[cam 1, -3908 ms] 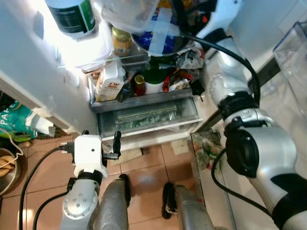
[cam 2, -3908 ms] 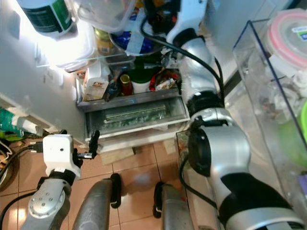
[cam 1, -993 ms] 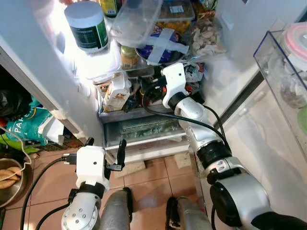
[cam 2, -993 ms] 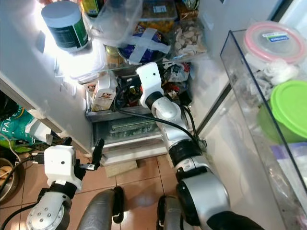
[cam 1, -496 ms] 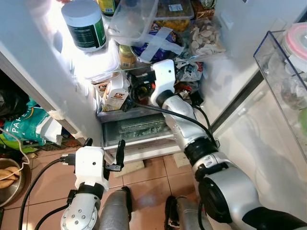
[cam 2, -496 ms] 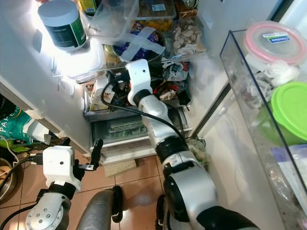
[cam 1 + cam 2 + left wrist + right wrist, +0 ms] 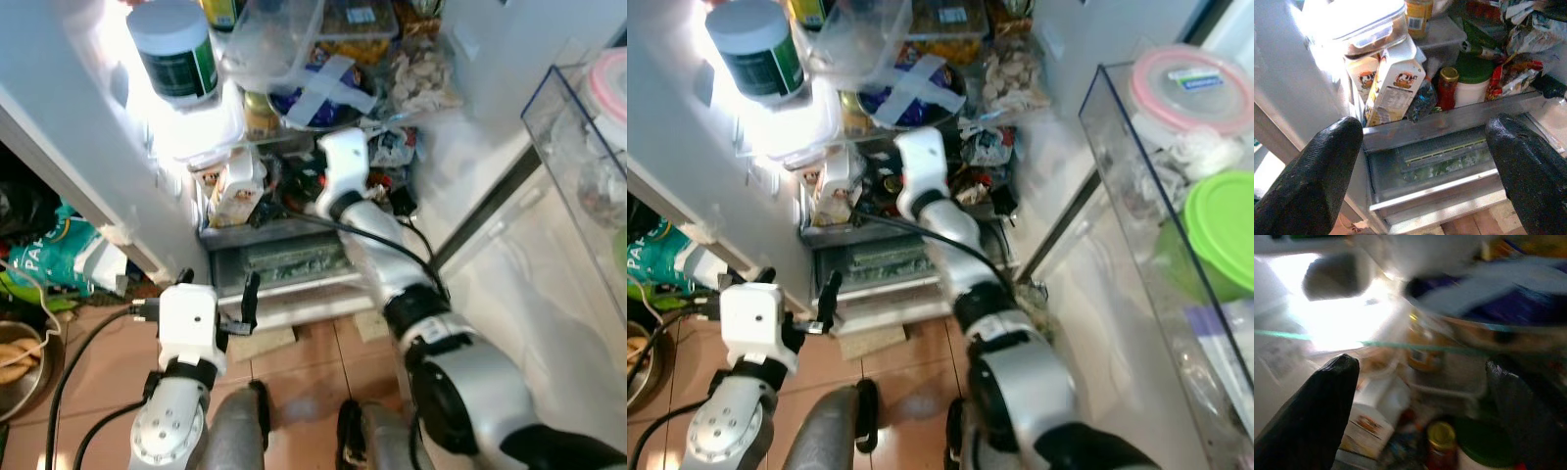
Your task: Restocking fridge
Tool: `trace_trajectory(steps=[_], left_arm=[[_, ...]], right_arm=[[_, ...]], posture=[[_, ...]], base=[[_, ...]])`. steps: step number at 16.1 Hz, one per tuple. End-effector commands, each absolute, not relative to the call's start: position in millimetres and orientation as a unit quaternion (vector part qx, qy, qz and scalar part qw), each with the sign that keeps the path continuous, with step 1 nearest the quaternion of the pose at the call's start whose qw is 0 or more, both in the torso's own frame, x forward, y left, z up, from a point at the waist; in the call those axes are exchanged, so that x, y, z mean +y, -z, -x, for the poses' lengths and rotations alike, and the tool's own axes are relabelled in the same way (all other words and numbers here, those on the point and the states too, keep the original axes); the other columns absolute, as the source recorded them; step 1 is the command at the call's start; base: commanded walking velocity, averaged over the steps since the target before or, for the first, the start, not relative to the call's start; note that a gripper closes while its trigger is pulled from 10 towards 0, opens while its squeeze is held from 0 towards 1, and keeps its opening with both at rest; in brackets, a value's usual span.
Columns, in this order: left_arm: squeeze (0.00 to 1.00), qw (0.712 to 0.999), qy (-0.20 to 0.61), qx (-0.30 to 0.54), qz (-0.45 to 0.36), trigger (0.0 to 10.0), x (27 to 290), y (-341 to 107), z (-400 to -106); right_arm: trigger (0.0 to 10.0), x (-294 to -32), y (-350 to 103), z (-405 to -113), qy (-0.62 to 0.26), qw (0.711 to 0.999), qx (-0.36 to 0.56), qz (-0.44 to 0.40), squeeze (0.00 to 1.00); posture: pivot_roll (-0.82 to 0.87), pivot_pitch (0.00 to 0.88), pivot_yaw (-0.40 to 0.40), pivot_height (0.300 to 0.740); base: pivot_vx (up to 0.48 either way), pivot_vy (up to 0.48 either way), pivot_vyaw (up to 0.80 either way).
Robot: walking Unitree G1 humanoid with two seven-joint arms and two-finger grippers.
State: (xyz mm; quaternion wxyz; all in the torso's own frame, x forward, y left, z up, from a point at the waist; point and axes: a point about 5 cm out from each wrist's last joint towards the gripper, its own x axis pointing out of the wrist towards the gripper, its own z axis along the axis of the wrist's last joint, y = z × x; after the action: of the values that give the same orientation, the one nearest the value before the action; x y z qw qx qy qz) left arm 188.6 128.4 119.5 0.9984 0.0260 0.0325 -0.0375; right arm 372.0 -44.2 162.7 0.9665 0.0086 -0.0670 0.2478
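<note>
The right hand [image 7: 1415, 382] is reaching into the open fridge [image 7: 88, 88] with its black fingers [image 7: 1308, 421] spread wide and nothing between them, hovering just under the glass shelf [image 7: 1400, 346] and above the crowded lower shelf. The left hand [image 7: 1420, 161] is hanging low in front of the vegetable drawer [image 7: 1440, 159], also open and empty, the drawer sitting between its two fingers in the wrist view.

Judging from this, the step in hand is finding or clearing a slot on the lower shelf. To do it well, the right hand should be coming in level under the glass, keeping clear of the foil-covered bowl [image 7: 313, 93] at 12 o'clock above it, and settling on one item only; the red-sauce bottle with the gold cap [image 7: 1447, 88] and the white tub with the green lid [image 7: 1472, 81] are standing touching, so a wide grip risks knocking both.

The milk carton [image 7: 1393, 83], at 9 o'clock from the bottle, is showing a cow picture and a printed table, too small to read. The dark-labelled white tub [image 7: 174, 54] up on the glass shelf carries writing that is unreadable. A teal bag [image 7: 44, 262] beside the fridge is showing letters, possibly "PA".
</note>
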Motion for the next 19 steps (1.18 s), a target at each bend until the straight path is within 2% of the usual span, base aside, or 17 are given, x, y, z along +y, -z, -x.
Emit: trace_trajectory(steps=[1, 8, 11, 12, 13, 14, 15, 16, 19], left_arm=[[0.00, 0.998, 0.036, 0.041, -0.029, 10.0, 130.0, -115.1, -189.9], [0.00, 0.998, 0.047, 0.028, -0.033, 10.0, 127.8, -112.3, -208.1], [0.00, 0.998, 0.052, 0.021, -0.036, 10.0, 129.1, -110.1, -216.7], [0.00, 0.998, 0.052, 0.016, -0.035, 10.0, 127.9, -109.7, -222.4], [0.00, 0.998, 0.052, 0.016, -0.035, 10.0, 127.9, -109.7, -222.4], [0.00, 0.998, 0.054, 0.011, -0.042, 10.0, 124.9, -108.4, -228.7], [0.00, 0.998, 0.054, 0.011, -0.042, 10.0, 124.9, -108.4, -228.7], [0.00, 0.997, 0.065, 0.004, -0.045, 10.0, 121.4, -107.1, -237.3], [0.00, 0.997, 0.070, 0.000, -0.045, 10.0, 119.9, -106.8, -241.9]], right_arm=[[10.0, -56.6, -159.4, -370.4, -0.248, 0.966, -0.072, 0.004, 0.00], [10.0, -99.8, -130.9, -340.4, -0.286, 0.955, -0.057, 0.047, 0.00], [10.0, -114.5, -125.8, -315.7, -0.266, 0.961, -0.066, 0.042, 0.00], [10.0, -120.9, -124.8, -298.0, -0.249, 0.966, -0.066, 0.032, 0.00], [10.0, -120.9, -124.8, -298.0, -0.249, 0.966, -0.066, 0.032, 0.00], [10.0, -126.4, -123.4, -280.6, -0.231, 0.971, -0.065, 0.023, 0.00], [10.0, -126.4, -123.4, -280.6, -0.231, 0.971, -0.065, 0.023, 0.00], [10.0, -133.0, -117.4, -264.3, -0.205, 0.977, -0.053, 0.027, 0.00], [10.0, -137.0, -115.5, -259.6, -0.187, 0.981, -0.048, 0.028, 0.00]], posture=[[0.21, 0.227, -0.019, 0.740], [0.15, 0.156, -0.005, 0.740], [0.11, 0.108, 0.003, 0.740], [0.10, 0.091, 0.005, 0.740], [0.10, 0.091, 0.005, 0.740], [0.08, 0.060, 0.014, 0.740], [0.08, 0.060, 0.014, 0.740], [0.06, 0.035, 0.026, 0.740], [0.05, 0.021, 0.033, 0.740]], base=[[0.000, 0.000, 0.00], [0.000, 0.000, 0.00], [0.000, 0.000, 0.00], [0.000, 0.000, 0.00], [0.000, 0.000, 0.00], [0.000, 0.000, 0.00], [0.000, 0.000, 0.00], [0.000, 0.000, 0.00], [0.000, 0.000, 0.00]])
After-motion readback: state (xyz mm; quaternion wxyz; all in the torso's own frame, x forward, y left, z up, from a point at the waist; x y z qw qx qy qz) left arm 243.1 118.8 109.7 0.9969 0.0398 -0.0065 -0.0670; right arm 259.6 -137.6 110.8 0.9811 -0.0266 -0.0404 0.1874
